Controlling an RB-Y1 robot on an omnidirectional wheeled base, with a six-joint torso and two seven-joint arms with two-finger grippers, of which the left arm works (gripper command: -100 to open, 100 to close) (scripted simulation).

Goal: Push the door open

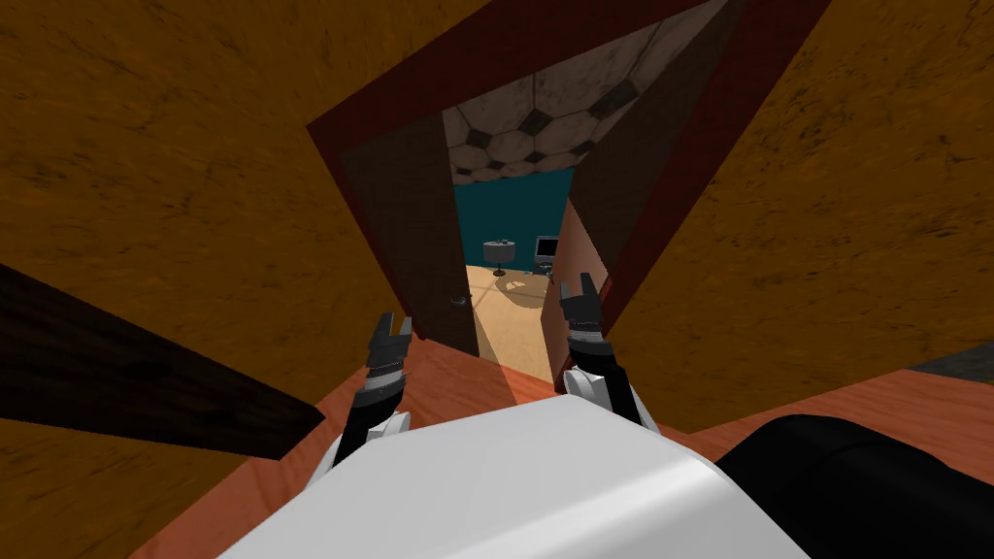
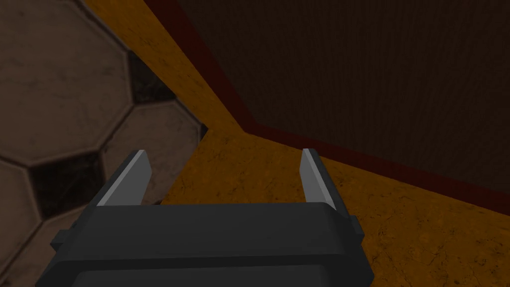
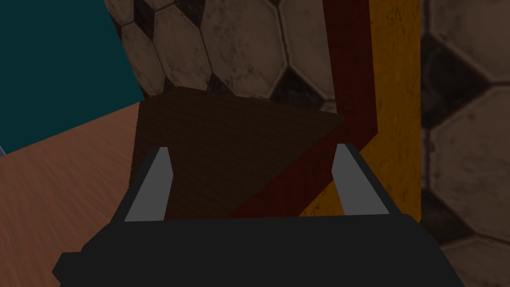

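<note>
Head view: door [image 1: 408, 223] stands just beyond left end effector [image 1: 393, 325].

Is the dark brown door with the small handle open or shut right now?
Partly open: beside the dark brown door a gap shows a teal wall and pale floor of the room beyond.

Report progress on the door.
Done: the door stands ajar, with a gap showing a teal-walled room beyond. In hand: the left gripper and right gripper are raised before the gap, fingers open. Left: the gap looks narrow, so the door probably needs pushing wider.
</note>
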